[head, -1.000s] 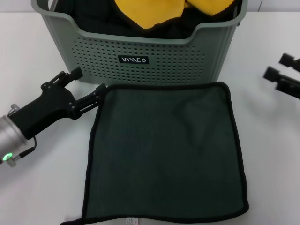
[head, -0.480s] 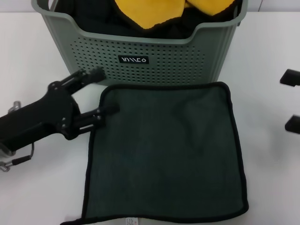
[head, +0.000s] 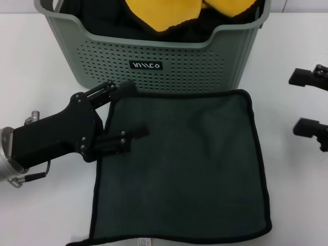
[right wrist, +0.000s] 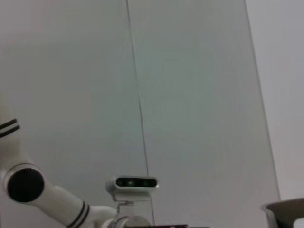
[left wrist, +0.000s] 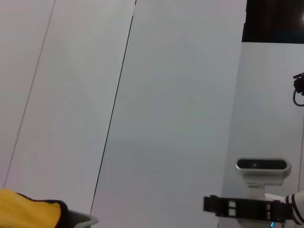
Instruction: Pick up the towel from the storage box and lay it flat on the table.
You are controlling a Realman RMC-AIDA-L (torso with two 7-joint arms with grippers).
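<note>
With the towel (head: 179, 166) spread flat on the table (head: 41, 205) before the storage box (head: 154, 56), both spread, empty end effectors, left (head: 130, 110) and right (head: 302, 102), should lift clear without snagging its trim.

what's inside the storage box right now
Inside the storage box a yellow cloth lies on top of dark fabric. Whatever sits beneath them is covered, and the box's front wall hides its lower part.

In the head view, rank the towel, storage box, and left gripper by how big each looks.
1. towel
2. storage box, though its back is cropped, so this is unsure
3. left gripper, open beside the towel's left edge
</note>
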